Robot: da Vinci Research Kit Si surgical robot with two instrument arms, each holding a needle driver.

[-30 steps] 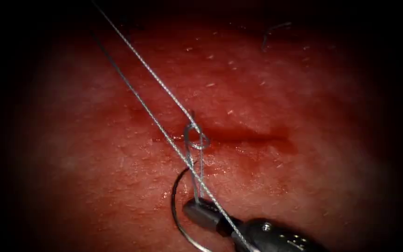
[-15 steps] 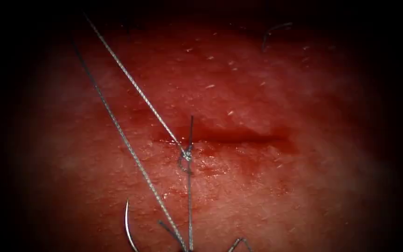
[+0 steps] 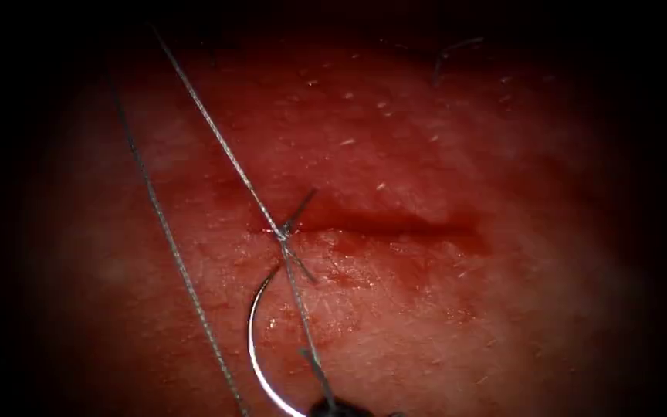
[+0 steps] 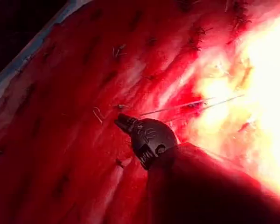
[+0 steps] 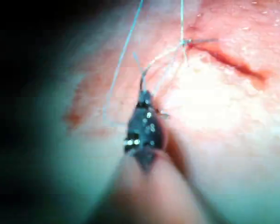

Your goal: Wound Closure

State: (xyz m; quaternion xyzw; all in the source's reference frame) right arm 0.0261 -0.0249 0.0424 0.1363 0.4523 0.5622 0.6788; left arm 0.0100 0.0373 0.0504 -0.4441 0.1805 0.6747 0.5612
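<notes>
The tissue (image 3: 465,324) spreads wide and wet under the light, with the cut (image 3: 395,225) running across its middle, mostly still open and dark along its length toward the right. At the cut's left end one stitch looks done: the thread (image 3: 218,139) has cinched from the loose loop of a second ago into a small tight knot (image 3: 282,234), with a short tail sticking up from it. Two strands run taut from there, one up and away to the left, another down to the right tool (image 3: 333,406), whose tip just peeks in at the lower edge with its jaws clamped on the thread. The needle (image 3: 255,340) hangs free below the cut, out of the tissue. The left tool (image 4: 126,122) sits well off to the side over the tissue; whether its jaws grip anything I cannot tell. By my reckoning the rest of the cut remains to be closed.
</notes>
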